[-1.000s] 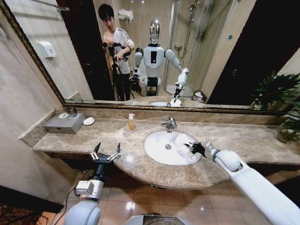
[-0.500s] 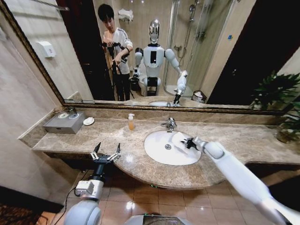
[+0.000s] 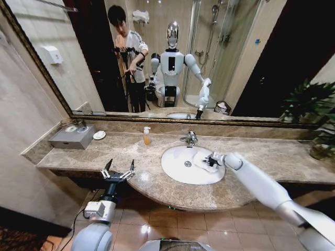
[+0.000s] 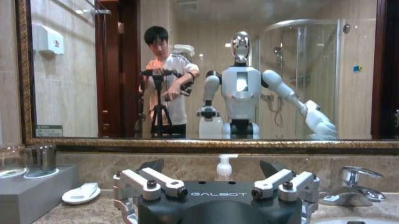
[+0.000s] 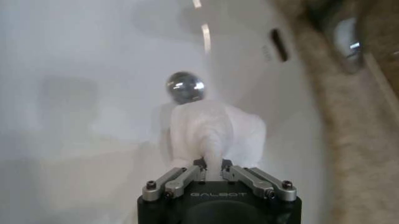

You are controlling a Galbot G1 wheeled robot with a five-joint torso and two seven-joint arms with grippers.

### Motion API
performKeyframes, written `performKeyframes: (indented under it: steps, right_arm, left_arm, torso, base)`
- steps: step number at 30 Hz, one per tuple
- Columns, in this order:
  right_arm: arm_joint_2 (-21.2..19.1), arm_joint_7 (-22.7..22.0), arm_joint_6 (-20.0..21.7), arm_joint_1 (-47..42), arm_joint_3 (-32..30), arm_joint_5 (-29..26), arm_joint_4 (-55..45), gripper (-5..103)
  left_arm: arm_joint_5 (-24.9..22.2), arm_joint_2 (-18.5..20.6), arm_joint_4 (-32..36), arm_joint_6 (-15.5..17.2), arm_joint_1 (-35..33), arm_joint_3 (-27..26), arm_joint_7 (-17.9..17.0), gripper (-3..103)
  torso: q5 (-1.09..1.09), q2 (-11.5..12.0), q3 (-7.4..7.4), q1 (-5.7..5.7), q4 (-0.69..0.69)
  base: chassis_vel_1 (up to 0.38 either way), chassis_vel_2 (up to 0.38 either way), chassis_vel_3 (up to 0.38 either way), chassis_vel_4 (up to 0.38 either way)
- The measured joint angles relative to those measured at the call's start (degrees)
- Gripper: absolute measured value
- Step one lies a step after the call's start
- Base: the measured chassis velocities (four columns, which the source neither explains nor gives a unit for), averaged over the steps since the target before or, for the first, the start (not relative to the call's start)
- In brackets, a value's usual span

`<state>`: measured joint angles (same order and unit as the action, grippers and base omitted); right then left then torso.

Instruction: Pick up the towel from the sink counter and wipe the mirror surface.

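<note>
Over the white basin (image 3: pixel 180 170), right gripper (image 3: pixel 211 160) pinching the towel (image 3: pixel 203 160), left gripper (image 3: pixel 118 172) idling spread apart before the worktop (image 3: pixel 104 154).

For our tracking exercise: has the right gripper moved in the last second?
Yes. The right gripper, shut on the towel, has shifted leftward over the basin, closer to the drain.

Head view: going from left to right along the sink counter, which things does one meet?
Grey tray → soap dish → left tool → soap bottle → faucet → towel in the right tool → plant.
</note>
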<state>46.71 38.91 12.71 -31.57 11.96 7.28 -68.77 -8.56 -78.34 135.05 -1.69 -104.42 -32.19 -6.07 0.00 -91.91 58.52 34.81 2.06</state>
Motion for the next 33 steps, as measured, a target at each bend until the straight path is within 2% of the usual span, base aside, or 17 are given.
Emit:
performKeyframes:
  steps: [4, 7, 10, 14, 17, 19, 24, 29, 30, 33]
  right_arm:
    - [-2.1, -0.94, 1.92, -4.66, -0.97, -3.79, -4.68, 9]
    - [-4.65, -1.62, 2.73, -8.91, -1.5, -6.6, -9.57, 9]
    - [-4.88, -1.83, 2.63, -9.26, -1.53, -6.91, -9.87, 9]
    - [-2.23, -3.33, 2.31, -6.87, -1.9, -6.61, -6.16, 9]
    - [0.19, -3.95, 2.64, -3.31, -1.51, -6.05, -3.3, 9]
    - [2.09, -4.01, 2.86, -0.42, -0.65, -5.26, -0.09, 9]
    - [3.14, -3.72, 2.74, 1.41, 0.87, -3.83, 2.1, 9]
    - [-0.29, -3.32, 4.21, 0.16, 5.08, -6.07, -4.06, 9]
    - [-2.53, -3.5, 5.61, -0.63, 6.95, -8.88, -8.11, 9]
    - [-4.5, -3.68, 7.17, -0.87, 8.7, -11.83, -11.68, 9]
  left_arm:
    - [0.0, 0.0, 0.0, 0.0, 0.0, 0.0, -0.02, 100]
    - [0.0, 0.0, 0.0, 0.0, 0.0, 0.0, 0.0, 100]
    - [0.0, 0.0, 0.0, 0.0, 0.0, 0.0, 0.0, 100]
    - [0.0, 0.0, 0.0, 0.0, 0.0, 0.0, -0.01, 100]
    - [0.0, 0.0, 0.0, 0.0, 0.0, 0.0, 0.0, 100]
    - [0.0, 0.0, 0.0, 0.0, 0.0, -0.01, -0.02, 100]
    - [0.0, 0.0, 0.0, 0.0, 0.0, 0.0, -0.01, 100]
    - [0.0, 0.0, 0.0, 0.0, 0.0, 0.0, 0.0, 100]
    - [0.0, 0.0, 0.0, 0.0, 0.0, 0.0, 0.0, 100]
    - [0.0, 0.0, 0.0, 0.0, 0.0, 0.0, -0.01, 100]
  torso:
    - [0.01, 0.0, 0.0, 0.0, 0.02]
    - [-0.02, -0.01, -0.02, -0.01, -0.01]
    - [-0.03, -0.01, -0.02, -0.02, -0.01]
    - [0.03, -0.01, 0.0, -0.01, -0.01]
    - [-0.04, -0.01, 0.01, 0.0, 0.01]
    - [0.0, 0.0, 0.01, 0.0, 0.03]
    - [-0.03, 0.0, 0.01, 0.01, 0.02]
    - [-0.02, 0.0, 0.0, 0.01, -0.02]
    - [0.0, 0.0, 0.0, 0.0, -0.01]
    - [-0.01, 0.0, 0.0, 0.0, -0.01]
  base:
    - [0.0, 0.0, 0.0, 0.0]
    - [0.0, 0.0, 0.0, 0.0]
    - [0.0, 0.0, 0.0, 0.0]
    - [0.0, 0.0, 0.0, 0.0]
    - [0.0, 0.0, 0.0, 0.0]
    - [0.0, 0.0, 0.0, 0.0]
    - [0.0, 0.0, 0.0, 0.0]
    - [0.0, 0.0, 0.0, 0.0]
    - [0.0, 0.0, 0.0, 0.0]
    - [0.0, 0.0, 0.0, 0.0]
